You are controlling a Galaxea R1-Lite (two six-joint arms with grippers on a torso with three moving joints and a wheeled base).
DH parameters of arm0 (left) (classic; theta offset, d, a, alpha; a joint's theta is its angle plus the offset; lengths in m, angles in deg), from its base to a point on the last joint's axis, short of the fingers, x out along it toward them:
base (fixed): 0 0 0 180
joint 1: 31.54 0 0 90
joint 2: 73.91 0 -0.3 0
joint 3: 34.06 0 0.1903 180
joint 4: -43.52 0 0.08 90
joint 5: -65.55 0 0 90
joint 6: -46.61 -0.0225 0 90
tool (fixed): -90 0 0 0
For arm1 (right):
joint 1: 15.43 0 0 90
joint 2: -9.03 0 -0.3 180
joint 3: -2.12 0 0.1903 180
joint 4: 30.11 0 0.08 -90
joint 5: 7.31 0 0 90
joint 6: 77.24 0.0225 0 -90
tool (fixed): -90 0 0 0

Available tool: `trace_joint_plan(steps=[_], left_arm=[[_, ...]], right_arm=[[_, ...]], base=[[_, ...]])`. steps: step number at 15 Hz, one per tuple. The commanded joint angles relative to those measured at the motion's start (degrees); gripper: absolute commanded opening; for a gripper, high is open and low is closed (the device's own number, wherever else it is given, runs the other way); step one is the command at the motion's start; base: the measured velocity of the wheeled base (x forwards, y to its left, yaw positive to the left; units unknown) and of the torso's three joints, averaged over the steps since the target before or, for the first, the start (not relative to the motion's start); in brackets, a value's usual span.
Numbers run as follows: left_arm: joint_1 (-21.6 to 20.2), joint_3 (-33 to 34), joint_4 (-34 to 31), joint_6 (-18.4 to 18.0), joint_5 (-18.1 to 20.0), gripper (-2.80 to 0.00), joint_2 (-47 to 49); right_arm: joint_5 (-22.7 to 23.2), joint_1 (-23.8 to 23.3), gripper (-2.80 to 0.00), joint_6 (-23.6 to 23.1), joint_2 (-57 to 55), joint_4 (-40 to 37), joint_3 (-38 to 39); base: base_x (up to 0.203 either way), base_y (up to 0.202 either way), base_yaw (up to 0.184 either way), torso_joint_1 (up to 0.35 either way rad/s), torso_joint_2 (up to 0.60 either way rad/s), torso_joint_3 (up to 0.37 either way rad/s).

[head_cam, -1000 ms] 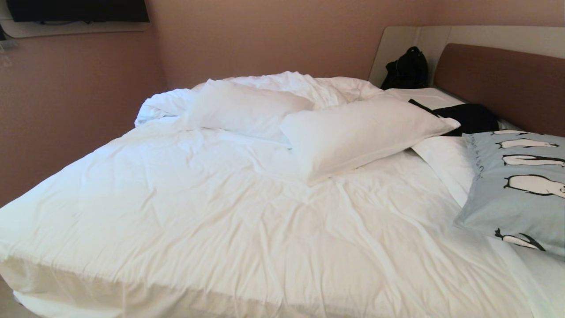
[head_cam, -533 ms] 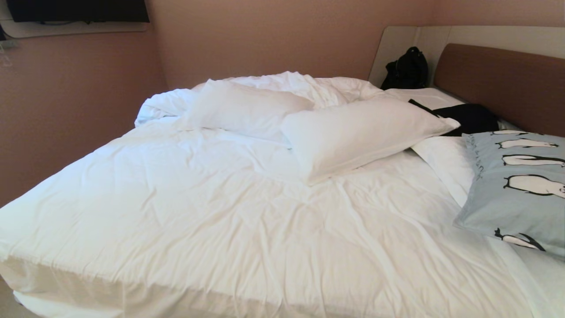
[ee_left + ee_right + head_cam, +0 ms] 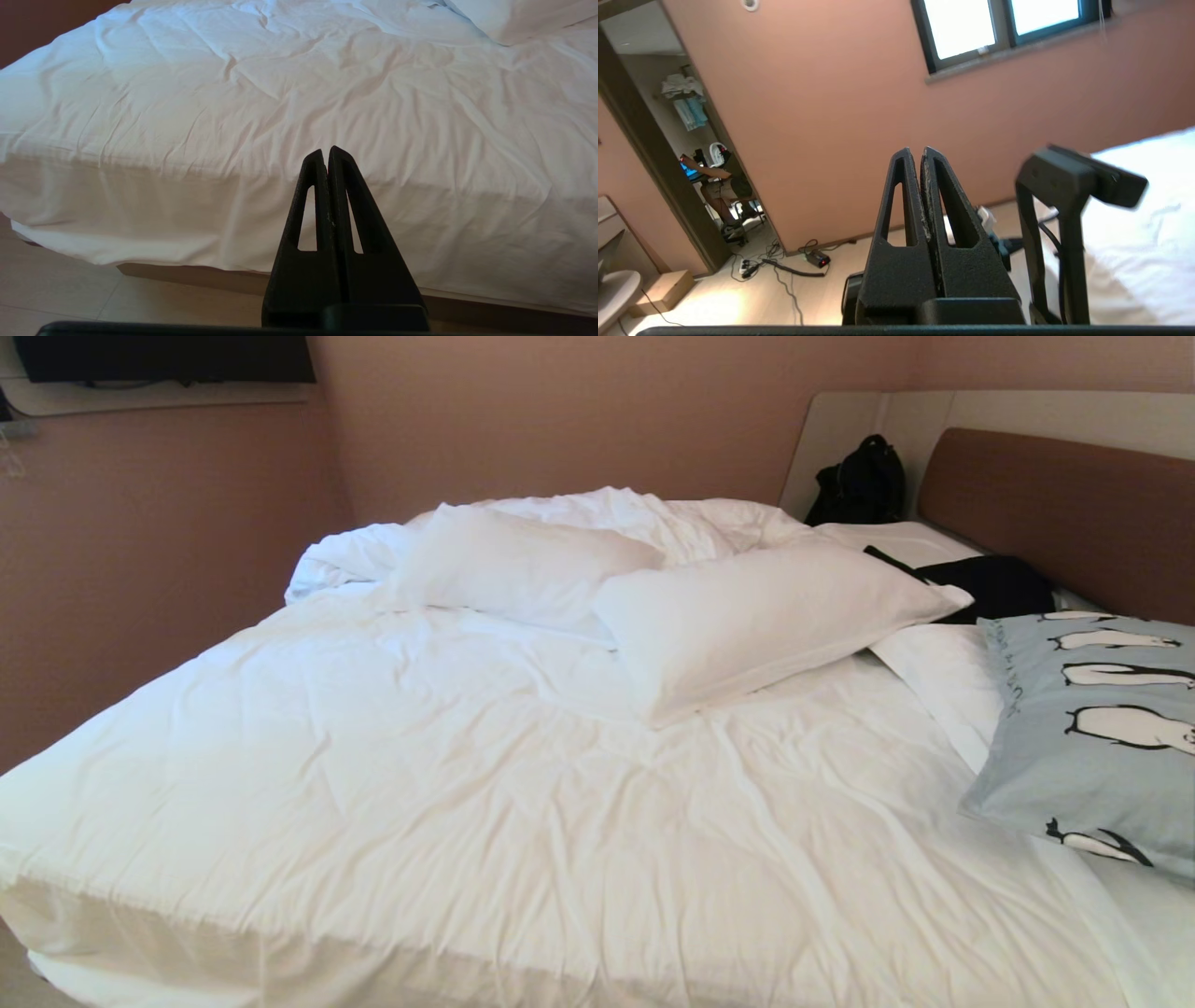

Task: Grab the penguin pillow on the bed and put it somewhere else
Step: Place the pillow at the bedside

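With the penguin pillow (image 3: 1092,737) lying at three o'clock on the bed (image 3: 467,821), the closed right end effector (image 3: 923,151) (aimed at a wall) should swing over and open wide.

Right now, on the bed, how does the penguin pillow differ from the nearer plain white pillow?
The penguin pillow is pale blue-grey with black-and-white penguins printed on it; the white pillow has no pattern. The penguin pillow lies at the right side of the bed, partly cut off by the head view's edge; the white pillow lies near the middle, fully in view. The white pillow overlaps a second white pillow behind it. Both are rectangular, and no gripper touches either.
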State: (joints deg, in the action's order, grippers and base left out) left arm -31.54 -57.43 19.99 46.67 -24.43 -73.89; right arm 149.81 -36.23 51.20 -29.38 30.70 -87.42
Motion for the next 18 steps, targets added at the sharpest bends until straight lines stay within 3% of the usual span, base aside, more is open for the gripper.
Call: trace_joint_plan(steps=[1, 3, 6, 9, 12, 15, 18], left_arm=[[0.00, 0.00, -0.01, -0.03, -0.02, -2.80, -0.02], [0.00, 0.00, -0.01, 0.03, -0.02, -2.80, -0.02], [0.00, 0.00, -0.01, -0.05, -0.02, -2.80, -0.02], [0.00, 0.00, -0.01, 0.03, 0.06, -2.80, -0.02], [0.00, 0.00, -0.01, 0.03, -0.02, -2.80, -0.02], [0.00, 0.00, -0.01, 0.03, -0.02, -2.80, -0.02], [0.00, 0.00, -0.01, 0.03, -0.02, -2.80, -0.02]], right_arm=[[-3.06, -0.04, -2.80, -3.38, -0.01, 0.30, -0.43], [-3.32, 0.03, -2.80, -5.46, 0.05, 0.69, -0.36], [-3.66, -0.42, -2.80, -18.33, 0.78, 0.58, 1.73], [-4.77, -0.40, -2.80, -39.41, 1.03, 0.63, 2.29], [-4.98, -0.75, -2.80, -55.50, 0.99, 0.55, 1.25], [-4.76, -1.58, -2.80, -74.44, 1.14, -0.06, 2.45], [-4.65, -2.80, -2.80, -91.01, 1.49, -5.18, 3.53]], base=[[0.000, 0.000, 0.000, 0.000, 0.00, 0.000], [0.000, 0.000, 0.000, 0.000, 0.00, 0.000], [0.000, 0.000, 0.000, 0.000, 0.00, 0.000], [0.000, 0.000, 0.000, 0.000, 0.00, 0.000], [0.000, 0.000, 0.000, 0.000, 0.00, 0.000], [0.000, 0.000, 0.000, 0.000, 0.00, 0.000], [0.000, 0.000, 0.000, 0.000, 0.00, 0.000]])
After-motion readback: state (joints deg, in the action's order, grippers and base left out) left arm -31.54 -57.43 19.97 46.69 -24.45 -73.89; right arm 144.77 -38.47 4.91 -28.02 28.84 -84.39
